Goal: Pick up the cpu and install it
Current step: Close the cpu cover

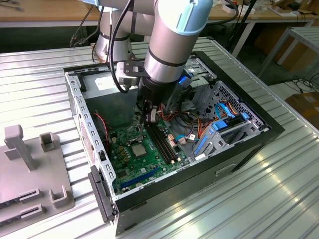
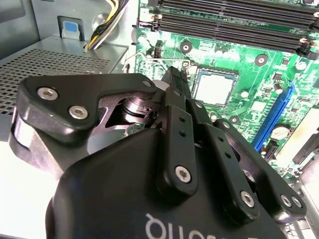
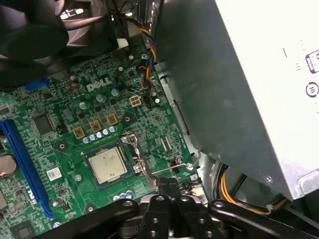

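The cpu (image 3: 107, 164) is a small silver-grey square lying flat in its socket on the green motherboard (image 3: 60, 124); it also appears in the exterior view (image 1: 137, 149) and the second wrist view (image 2: 214, 87). My gripper (image 3: 169, 183) hangs inside the case just beside the socket, its black fingers (image 2: 175, 94) pressed together with nothing between them. The tips sit close to the thin wire socket lever (image 3: 174, 170), apart from the chip. In the exterior view the gripper (image 1: 151, 118) hovers above the board behind the cpu.
The black open computer case (image 1: 239, 149) lies on a ribbed metal table. Long black memory slots (image 1: 162, 144) run beside the socket. A grey power supply box (image 3: 239, 84) stands close to the gripper, with coloured cables (image 1: 199, 129) and blue drive brackets (image 1: 219, 132) at the exterior view's right. A grey fixture (image 1: 30, 169) sits at the left.
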You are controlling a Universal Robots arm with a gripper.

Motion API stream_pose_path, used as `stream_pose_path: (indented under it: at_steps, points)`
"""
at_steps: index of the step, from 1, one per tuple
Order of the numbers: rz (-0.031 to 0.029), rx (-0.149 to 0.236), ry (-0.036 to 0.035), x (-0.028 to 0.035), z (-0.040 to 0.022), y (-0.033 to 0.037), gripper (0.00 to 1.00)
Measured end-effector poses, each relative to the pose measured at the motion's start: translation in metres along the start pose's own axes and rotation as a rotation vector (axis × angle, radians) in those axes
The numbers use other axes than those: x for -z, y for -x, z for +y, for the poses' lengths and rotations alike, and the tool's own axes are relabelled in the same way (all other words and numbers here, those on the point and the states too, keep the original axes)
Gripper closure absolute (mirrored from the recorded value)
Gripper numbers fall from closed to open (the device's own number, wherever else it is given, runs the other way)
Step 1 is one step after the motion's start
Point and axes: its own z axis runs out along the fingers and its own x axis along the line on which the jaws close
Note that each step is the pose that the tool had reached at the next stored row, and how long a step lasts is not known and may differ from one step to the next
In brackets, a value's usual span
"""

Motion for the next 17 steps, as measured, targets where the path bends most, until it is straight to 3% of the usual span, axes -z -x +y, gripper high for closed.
stream_pose_path:
  at_steps: [17]
  points:
    - [0.0015,0.033,0.0024,0.0011,-0.0039,-0.0121,0.89]
